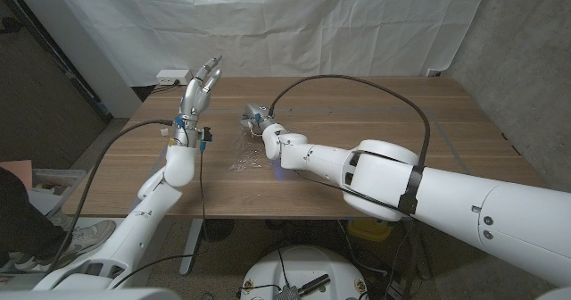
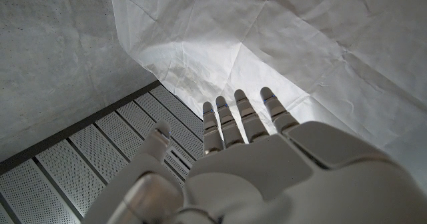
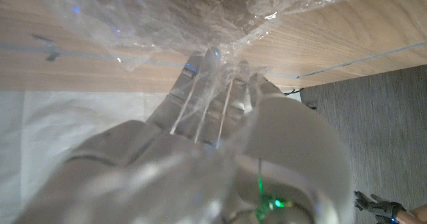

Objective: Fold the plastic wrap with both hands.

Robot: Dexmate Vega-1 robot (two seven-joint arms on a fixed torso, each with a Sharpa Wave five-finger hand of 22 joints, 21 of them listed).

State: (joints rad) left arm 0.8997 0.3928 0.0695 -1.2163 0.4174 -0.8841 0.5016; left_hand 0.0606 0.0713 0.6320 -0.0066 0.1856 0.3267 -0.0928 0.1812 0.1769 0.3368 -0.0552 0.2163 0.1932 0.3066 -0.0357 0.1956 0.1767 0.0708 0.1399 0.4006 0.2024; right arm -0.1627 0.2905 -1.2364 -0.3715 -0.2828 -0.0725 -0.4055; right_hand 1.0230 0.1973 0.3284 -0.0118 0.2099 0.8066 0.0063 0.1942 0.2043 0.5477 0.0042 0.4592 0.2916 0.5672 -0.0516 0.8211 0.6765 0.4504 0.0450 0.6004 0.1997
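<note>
head view: right hand (image 1: 260,120) reaches over the middle of the wooden table (image 1: 375,121); left hand (image 1: 204,79) is raised off the table, well apart from the work.
plastic wrap: clear, crumpled sheet (image 1: 243,150) lying on the table just beside and under the right hand, on the side toward the left arm; in the right wrist view the film (image 3: 167,24) lies over the fingers (image 3: 200,97) and spreads out past the fingertips.
right hand state: fingers partly curled and in touch with the wrap (image 3: 200,137); whether any of it is pinched, cannot tell.
left hand state: empty, fingers straight and slightly spread (image 2: 247,144), pointing at the white backdrop sheet (image 2: 267,31).
step in hand: judged early, one hand engaging the sheet; no clean fold can be made out.
next move calls for: likely bringing the left hand down to the wrap's free edge, so both hands can lift and lay it over.
handling: thin, clingy film, apt to bunch.
containers: none to be seen on the table.
</note>
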